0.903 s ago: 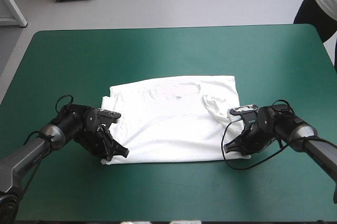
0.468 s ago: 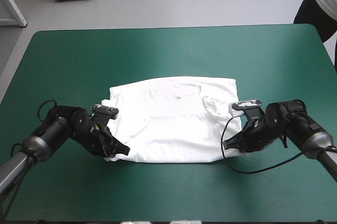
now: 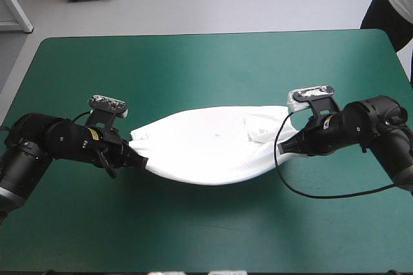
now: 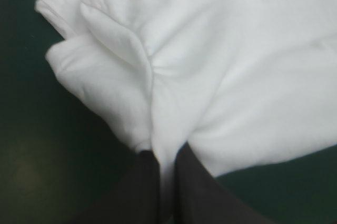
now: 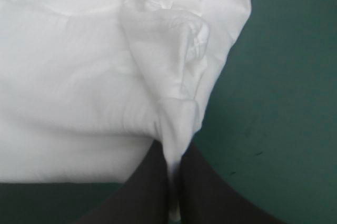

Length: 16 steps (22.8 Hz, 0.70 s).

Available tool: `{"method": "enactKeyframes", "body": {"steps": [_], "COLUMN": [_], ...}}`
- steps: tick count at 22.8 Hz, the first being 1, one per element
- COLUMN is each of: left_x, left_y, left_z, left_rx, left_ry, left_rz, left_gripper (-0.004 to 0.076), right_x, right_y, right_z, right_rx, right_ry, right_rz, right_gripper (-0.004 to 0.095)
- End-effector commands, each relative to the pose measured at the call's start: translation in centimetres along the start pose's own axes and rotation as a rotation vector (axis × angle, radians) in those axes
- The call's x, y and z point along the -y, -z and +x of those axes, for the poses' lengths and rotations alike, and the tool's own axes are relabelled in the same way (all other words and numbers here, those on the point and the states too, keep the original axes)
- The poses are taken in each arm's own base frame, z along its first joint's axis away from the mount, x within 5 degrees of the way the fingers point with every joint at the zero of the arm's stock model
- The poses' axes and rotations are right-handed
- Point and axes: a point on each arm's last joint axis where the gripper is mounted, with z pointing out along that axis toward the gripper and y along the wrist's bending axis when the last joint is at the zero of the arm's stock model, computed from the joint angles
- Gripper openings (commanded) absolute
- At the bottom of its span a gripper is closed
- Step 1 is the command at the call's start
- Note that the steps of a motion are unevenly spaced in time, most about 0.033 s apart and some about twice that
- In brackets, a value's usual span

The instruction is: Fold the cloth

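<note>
The white T-shirt (image 3: 210,146) hangs lifted between both arms over the middle of the teal-green table, sagging in a curve along its near side. My left gripper (image 3: 139,159) is shut on the shirt's left near corner; in the left wrist view the black fingers (image 4: 145,182) pinch a fold of the T-shirt (image 4: 221,77). At the shirt's right edge my right gripper (image 3: 284,147) is shut on the cloth. The right wrist view shows its fingers (image 5: 200,187) all but closed on a bunched fold of the T-shirt (image 5: 79,77), with a folded sleeve just ahead.
Bare teal-green table (image 3: 206,68) lies beyond the shirt, and more of it runs along the near edge. A person stands past the far right corner, away from the tabletop.
Both grippers have risen with the shirt's near corners in them. The shirt, earlier lying flat, is now lifted and its near hem hangs in a curve.
</note>
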Motion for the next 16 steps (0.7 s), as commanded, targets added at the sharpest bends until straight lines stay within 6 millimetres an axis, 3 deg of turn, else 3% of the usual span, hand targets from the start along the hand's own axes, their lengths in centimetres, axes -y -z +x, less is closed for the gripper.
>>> {"method": "enactKeyframes", "body": {"steps": [1,7,16], "left_x": [-0.1,-0.9,-2.3], "left_y": [1.4,-0.6,-4.9], "left_z": [-1.4,-3.6,-6.2], "left_rx": [0.105,0.186,0.209], "left_ry": [0.000,-0.005,-0.052], "left_rz": [-0.041,-0.101,-0.185], "left_gripper": [-0.0003,-0.0003,-0.0003], "right_x": [0.5,1.7,2.1], "right_y": [2.4,1.6,-6.6], "right_z": [-1.4,-3.8,-7.7], "right_rx": [0.165,0.331,0.348], "right_ry": [0.012,0.006,0.038], "right_rz": [0.076,0.203,0.185], "right_gripper": [-0.0014,-0.0014,-0.0014]}}
